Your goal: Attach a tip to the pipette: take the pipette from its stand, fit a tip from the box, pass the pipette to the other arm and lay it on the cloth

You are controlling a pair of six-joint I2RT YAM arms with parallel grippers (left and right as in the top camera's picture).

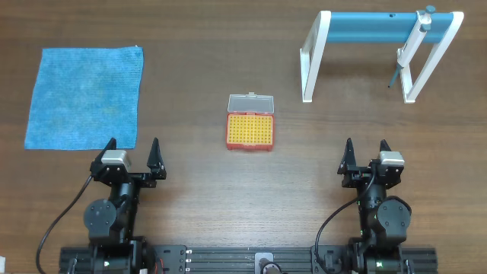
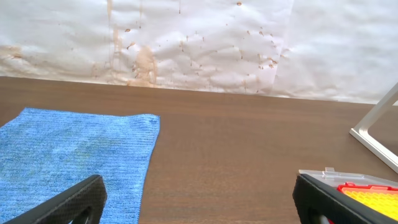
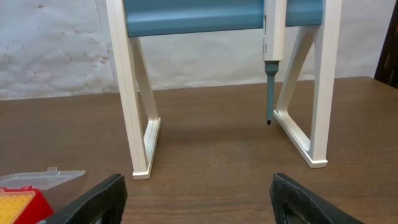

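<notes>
We are standing with both arms close to their bases, and we are judging that no step of the task is done yet. Our left gripper (image 1: 133, 148) is keeping its fingers spread wide and is holding nothing. It is sitting just near the blue cloth (image 1: 85, 99), which is lying flat at the left of the table (image 1: 228, 61). We are supposing the cloth is put there so that this arm is the one laying the pipette down after the handover. Our right gripper (image 1: 367, 148) is also spread and empty, and it is facing the stand (image 1: 365, 29) at the far right. The pipette (image 1: 411, 47) is hanging from the blue bar of the stand, beside its right leg, with the bare shaft pointing down and not touching the table. For this reason we are taking the right arm as the natural one to lift it off. The tip box (image 1: 249, 131) is sitting open between the two arms, well apart from the stand. Its clear lid is folded back and the yellow tips are exposed, so we are expecting a straight push from above to be possible.
</notes>
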